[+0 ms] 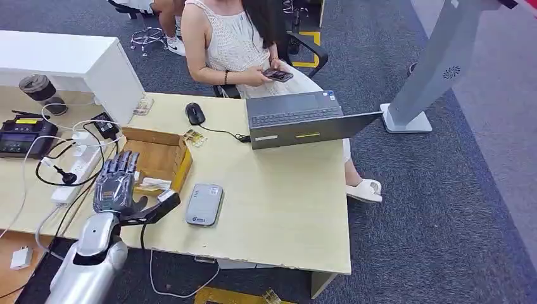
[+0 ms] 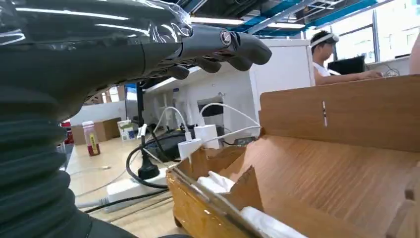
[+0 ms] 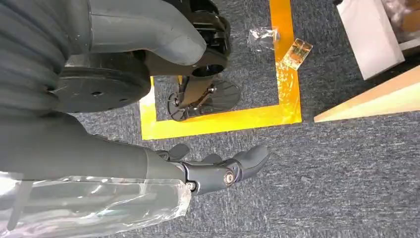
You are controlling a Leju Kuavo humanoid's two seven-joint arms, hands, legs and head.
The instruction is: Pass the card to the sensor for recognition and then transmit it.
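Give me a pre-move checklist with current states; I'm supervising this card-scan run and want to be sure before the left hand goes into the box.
1. Left hand free, fingers spread above the wooden box: ok.
2. Box holds white cards: ok.
3. Card already gripped: not ok.
4. Card reader lies unobstructed on the table beside the box: ok.
5. Right hand hangs over the carpet, holding nothing: ok.
6. Person at the far edge looks at a phone, not reaching in: ok.
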